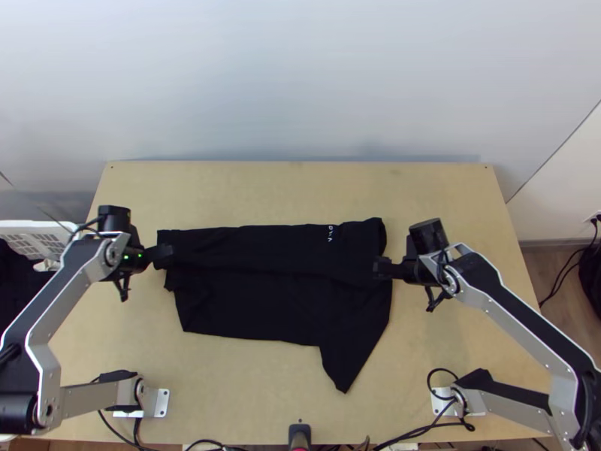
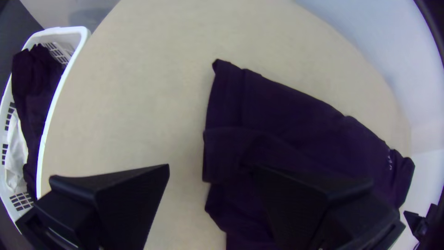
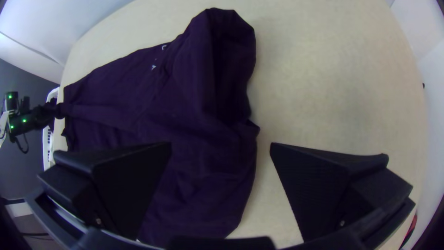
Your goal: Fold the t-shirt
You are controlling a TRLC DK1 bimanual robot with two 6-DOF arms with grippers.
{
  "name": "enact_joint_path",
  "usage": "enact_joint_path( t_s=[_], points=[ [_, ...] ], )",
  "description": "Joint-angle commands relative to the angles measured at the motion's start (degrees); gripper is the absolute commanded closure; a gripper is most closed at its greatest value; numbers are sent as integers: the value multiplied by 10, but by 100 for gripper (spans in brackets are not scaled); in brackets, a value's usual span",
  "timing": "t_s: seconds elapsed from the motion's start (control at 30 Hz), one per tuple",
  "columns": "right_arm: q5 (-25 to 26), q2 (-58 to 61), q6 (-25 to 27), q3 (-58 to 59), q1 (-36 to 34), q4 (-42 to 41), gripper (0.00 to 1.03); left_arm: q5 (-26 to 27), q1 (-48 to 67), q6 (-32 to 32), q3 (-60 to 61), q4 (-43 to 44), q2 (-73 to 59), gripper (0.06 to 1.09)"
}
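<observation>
At the near edge of the smooth, light wooden tabletop (image 1: 248,398), thin black cables (image 1: 421,432) loop around the right arm's white mounting plate (image 1: 443,400), with the left arm's matching plate (image 1: 162,403) across from it. Farther in, a pointed flap of the black cloth t-shirt (image 1: 255,301) juts toward this edge, right of the middle. From there the shirt lies flat and wide across the middle of the wood, softly creased, its left part ending nearer in a fairly straight hem.

Beyond that, the right gripper (image 1: 379,267) is over the shirt's right side; its wide, flat black fingers stand well apart, one above the fabric and the other above bare wood. Slightly farther, the left gripper (image 1: 166,254) is at the shirt's left end, fingers also spread wide, one over cloth and one over wood. Off the left side stands a white plastic basket (image 1: 37,223) with gridded walls, holding crumpled dark cloth (image 2: 37,92) and some white cloth (image 2: 16,153).

Along the shirt's far side runs a long folded band, its far edge nearly straight, with small white marks (image 1: 330,233) near the right end, where the fabric bulges into a rounded, loose fold. Past the tabletop rises a smooth, pale wall (image 1: 300,75).
</observation>
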State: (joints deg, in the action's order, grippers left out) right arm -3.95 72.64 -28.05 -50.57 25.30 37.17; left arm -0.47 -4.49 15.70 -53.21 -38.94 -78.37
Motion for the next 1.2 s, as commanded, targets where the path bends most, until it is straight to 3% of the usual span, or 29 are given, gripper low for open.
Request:
enact_joint_path(
  t_s=[0.0,0.23,0.43,0.7,1.17],
  points=[
    [0,-25,-2,-13,-7,22,3,75,14,-27,-32,-105,62,18],
    [-1,-29,-3,-18,-7,30,3,73,153,64,-43,-150,61,18],
    [-1,-33,-3,-19,-8,34,3,22,251,90,-37,-154,41,18],
    [-4,-46,-2,-21,-5,51,3,-60,280,96,-8,-141,23,18],
    [-11,-49,-7,-16,-3,54,3,-64,302,118,7,-108,-14,18]
  ],
)
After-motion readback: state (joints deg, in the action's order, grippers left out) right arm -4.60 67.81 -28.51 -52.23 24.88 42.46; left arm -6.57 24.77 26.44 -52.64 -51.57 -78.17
